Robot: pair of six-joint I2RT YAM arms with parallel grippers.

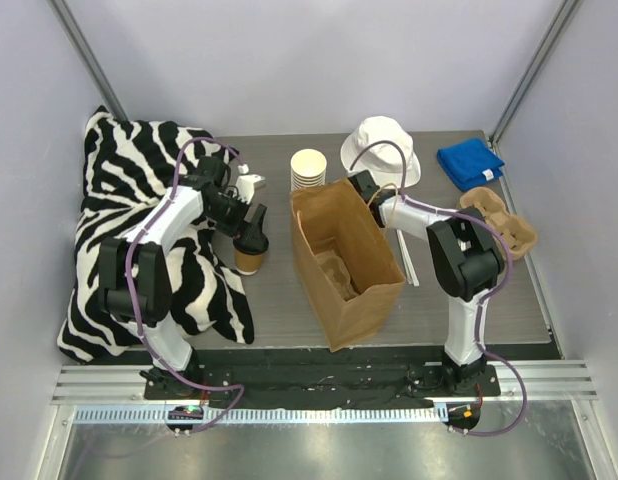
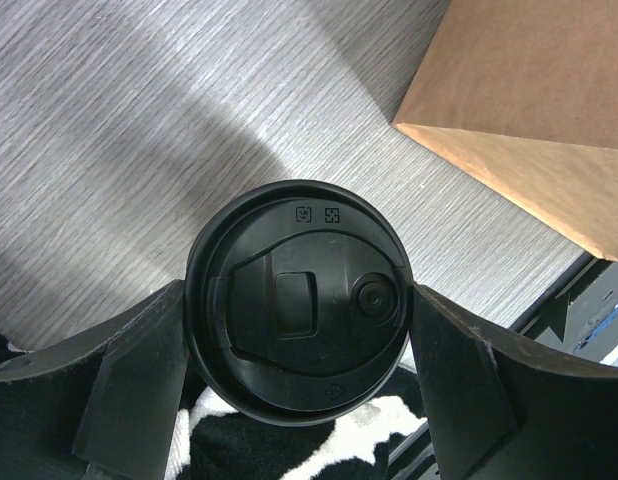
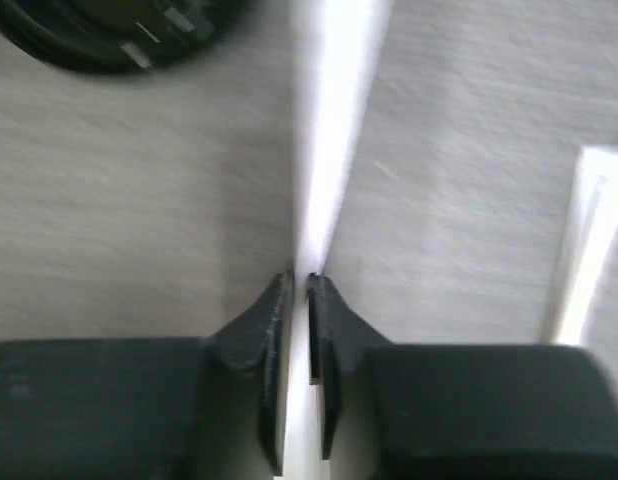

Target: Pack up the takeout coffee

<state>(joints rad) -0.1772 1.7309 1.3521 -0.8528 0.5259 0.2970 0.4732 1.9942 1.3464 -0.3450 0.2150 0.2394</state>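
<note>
The takeout coffee [image 1: 251, 257], a cream cup with a brown band and black lid, stands on the table left of the open brown paper bag [image 1: 351, 290]. My left gripper [image 1: 253, 232] is over it. In the left wrist view the black lid [image 2: 297, 300] sits between my fingers [image 2: 139, 365], which touch it on both sides. My right gripper [image 1: 370, 201] is at the bag's far right rim. In the right wrist view the right gripper [image 3: 300, 285] is nearly closed on a thin bright strip on the table.
A zebra blanket [image 1: 129, 200] covers the left side. A stack of lidless cups [image 1: 309, 168], a white hat [image 1: 381, 148], a blue cloth [image 1: 470, 162] and a pulp cup tray [image 1: 501, 222] lie at the back and right. A white strip [image 1: 409, 262] lies beside the bag.
</note>
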